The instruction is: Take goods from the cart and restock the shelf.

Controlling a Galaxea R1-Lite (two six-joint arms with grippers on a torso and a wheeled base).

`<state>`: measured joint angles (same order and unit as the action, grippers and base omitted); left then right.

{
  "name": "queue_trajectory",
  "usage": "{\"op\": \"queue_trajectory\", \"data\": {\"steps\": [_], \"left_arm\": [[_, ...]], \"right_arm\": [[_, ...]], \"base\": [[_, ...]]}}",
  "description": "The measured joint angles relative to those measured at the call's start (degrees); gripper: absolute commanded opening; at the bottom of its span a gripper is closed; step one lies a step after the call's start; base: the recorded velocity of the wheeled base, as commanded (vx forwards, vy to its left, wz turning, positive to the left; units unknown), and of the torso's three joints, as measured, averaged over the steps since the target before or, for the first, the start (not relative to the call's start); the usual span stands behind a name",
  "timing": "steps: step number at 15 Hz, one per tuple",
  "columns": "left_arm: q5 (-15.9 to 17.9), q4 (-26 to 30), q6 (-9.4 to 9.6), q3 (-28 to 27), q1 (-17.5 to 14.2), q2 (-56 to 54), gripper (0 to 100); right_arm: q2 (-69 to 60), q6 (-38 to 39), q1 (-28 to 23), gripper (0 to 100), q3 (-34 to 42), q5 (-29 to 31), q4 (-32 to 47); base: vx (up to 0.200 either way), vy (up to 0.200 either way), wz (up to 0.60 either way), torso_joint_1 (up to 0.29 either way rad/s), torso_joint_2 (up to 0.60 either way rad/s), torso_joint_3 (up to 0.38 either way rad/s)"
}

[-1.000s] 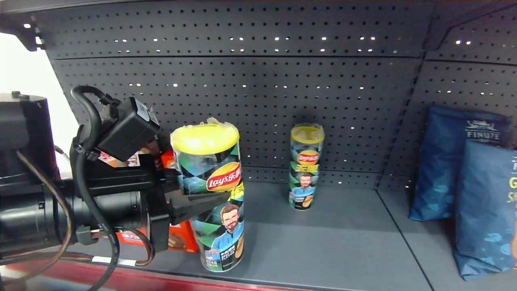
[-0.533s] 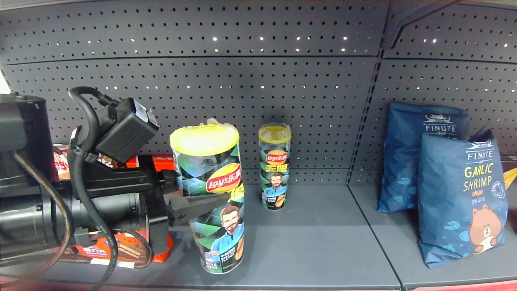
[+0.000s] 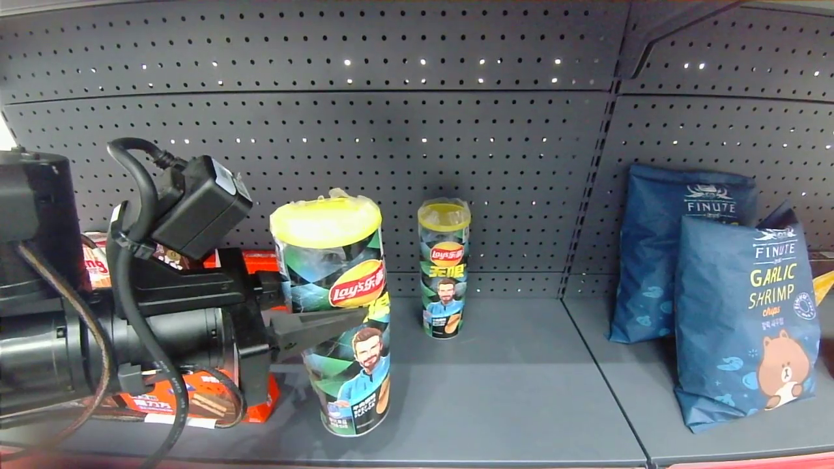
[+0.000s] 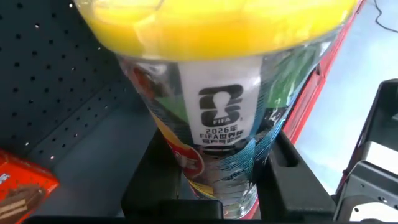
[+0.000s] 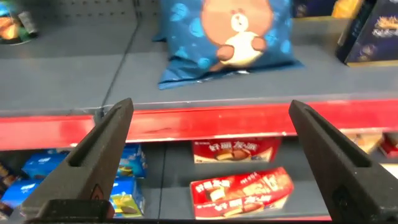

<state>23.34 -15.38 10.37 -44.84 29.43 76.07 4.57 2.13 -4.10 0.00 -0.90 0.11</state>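
Pegboard backs the shelf (image 3: 521, 391), where the left end effector (image 3: 342, 316) stays clenched on the can (image 3: 329, 260), barely shifted, near the shelf's front. Another can (image 3: 444, 267) stands beyond it. No sign of release yet.

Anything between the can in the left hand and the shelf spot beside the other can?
Nothing visible. The left hand holds the chips can at the shelf's front edge; bare shelf board separates it from the rear can. The orange box lies to its left.
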Motion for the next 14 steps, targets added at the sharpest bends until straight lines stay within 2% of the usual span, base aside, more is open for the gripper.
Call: {"op": "queue_trajectory", "data": {"steps": [3,5,7,9,11,14], "left_arm": [[-0.3,0.1,-0.01,0.3,-0.6,-0.8,0],[-0.3,0.2,0.0,0.6,-1.6,-1.5,0],[-0.4,0.0,0.0,1.3,-1.9,-2.0,0],[-0.4,0.0,0.05,2.3,-1.4,-2.1,0],[-0.5,0.0,0.16,2.6,-1.1,-2.2,0],[-1.1,0.0,0.16,2.6,-0.9,-2.3,0]], "right_arm": [[0.3,1.3,-0.3,100,-0.1,2.1,-0.2],[1.5,-1.0,-0.7,100,-3.5,0.7,-0.8],[6.8,-4.1,-1.5,100,-12.7,-4.1,-1.4],[14.7,-9.3,-1.4,100,-20.1,-13.2,-1.3],[21.6,-11.9,1.7,100,-23.3,-19.7,-1.1],[32.1,-12.5,12.0,100,-28.2,-19.1,-1.6]], "base": [[0.0,0.0,0.0,0.0,0.0,0.0],[0.0,0.0,0.0,0.0,0.0,0.0],[0.0,0.0,0.0,0.0,0.0,0.0],[0.0,0.0,0.0,0.0,0.0,0.0],[0.0,0.0,0.0,0.0,0.0,0.0],[0.0,0.0,0.0,0.0,0.0,0.0]]}}
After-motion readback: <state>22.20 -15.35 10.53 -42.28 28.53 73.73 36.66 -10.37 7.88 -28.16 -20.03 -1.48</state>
